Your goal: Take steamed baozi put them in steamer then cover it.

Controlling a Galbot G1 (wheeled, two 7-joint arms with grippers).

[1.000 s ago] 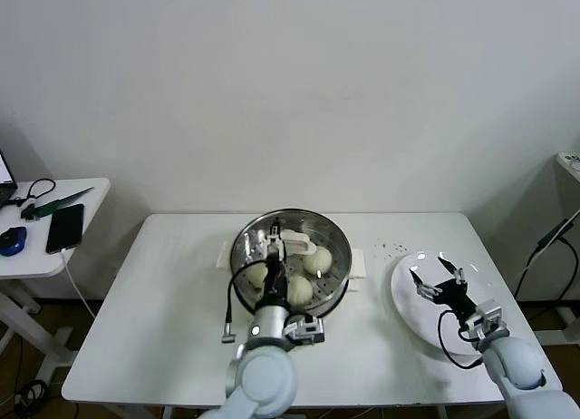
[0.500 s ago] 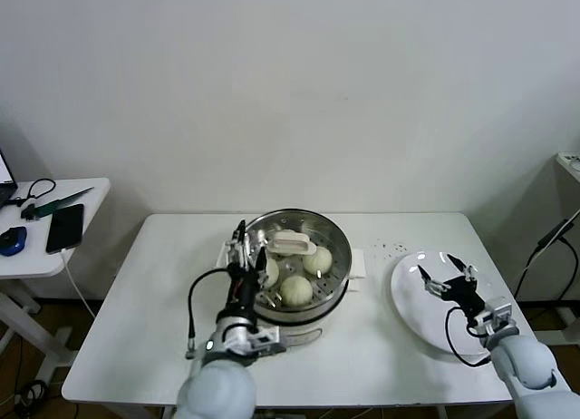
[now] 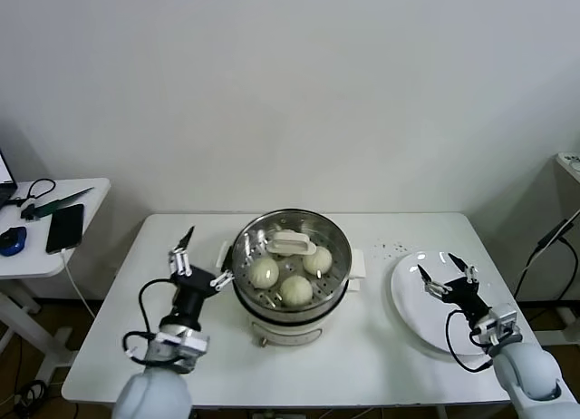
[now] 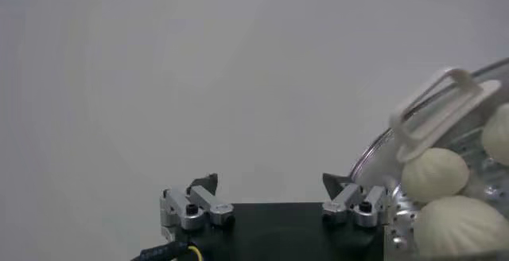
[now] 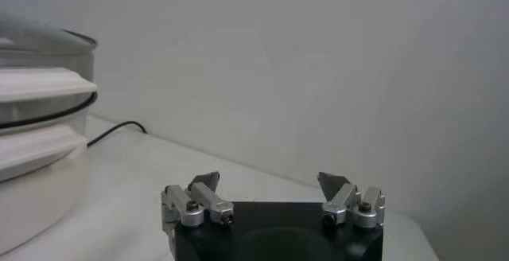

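A plain white rectangular table (image 3: 163, 346) stood against a bare off-white wall (image 3: 299, 83). To the robot's left was a smaller white side table (image 3: 36, 256) carrying a black phone (image 3: 64, 228), a blue mouse (image 3: 11, 240), a coiled black cable and a dark green tool. A further white surface showed at the far right edge, with a black cable (image 3: 548, 247) hanging beside it. No brand, label or writing could be read anywhere.

The steamer (image 3: 290, 297) sat near the middle of the table on its white base, with its white side handles pointing left and right. Inside it lay the steamed baozi (image 3: 283, 280); three cream buns were plainly visible on the perforated floor. The clear glass lid (image 3: 290, 221) rested on the pot, its white handle (image 3: 291, 244) lying above the buns. The left wrist view showed the same handle (image 4: 441, 107) over three buns.

The left gripper (image 3: 192, 260) hovered just beside the steamer's left side, its fingers spread wide and holding nothing. The right gripper (image 3: 447, 278) hung above a flat white plate (image 3: 408, 301) at the table's right end, well apart from the steamer; its fingers were also spread and empty. A few dark specks (image 3: 390, 248) lay on the table between pot and plate.
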